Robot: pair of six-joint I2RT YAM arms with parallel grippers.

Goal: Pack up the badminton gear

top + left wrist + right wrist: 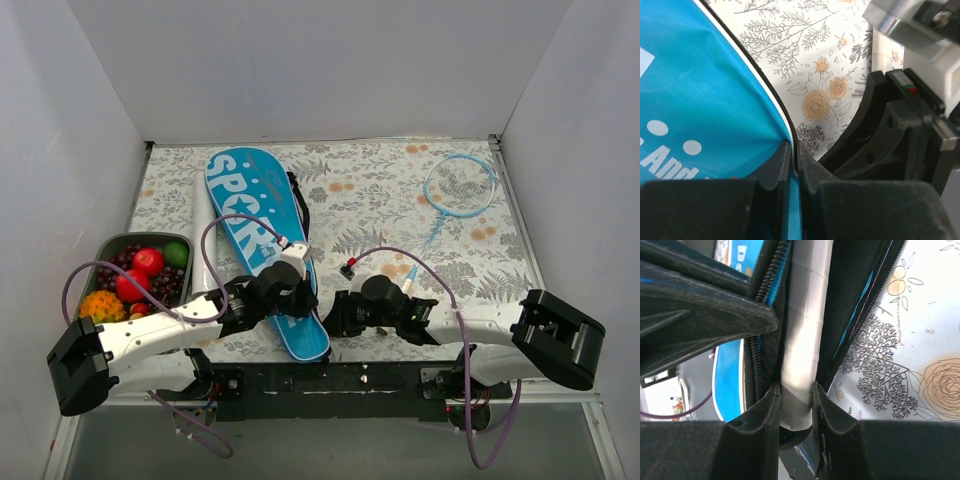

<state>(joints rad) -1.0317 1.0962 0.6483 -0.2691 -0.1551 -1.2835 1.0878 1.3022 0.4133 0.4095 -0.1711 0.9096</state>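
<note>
At the near middle of the bench (380, 200), the left gripper (794, 155) pinches the limp-looking cover (250, 215) by its edge while the right gripper (796, 395) clamps the rigid, probably light racket handle (802, 330) inside it

Left gripper (794, 152), jaws pinched on the piped edge of the blue cover (705, 90). Floral-patterned bench (815, 65) lies beyond. A black-and-white robot part (900, 125) stands at right.

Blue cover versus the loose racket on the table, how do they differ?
The blue cover is solid fabric with white lettering; the loose racket is a thin light-blue frame with see-through strings. The cover is pinched by the left gripper; the racket lies untouched. Both are racket-shaped and lie on the table.
</note>
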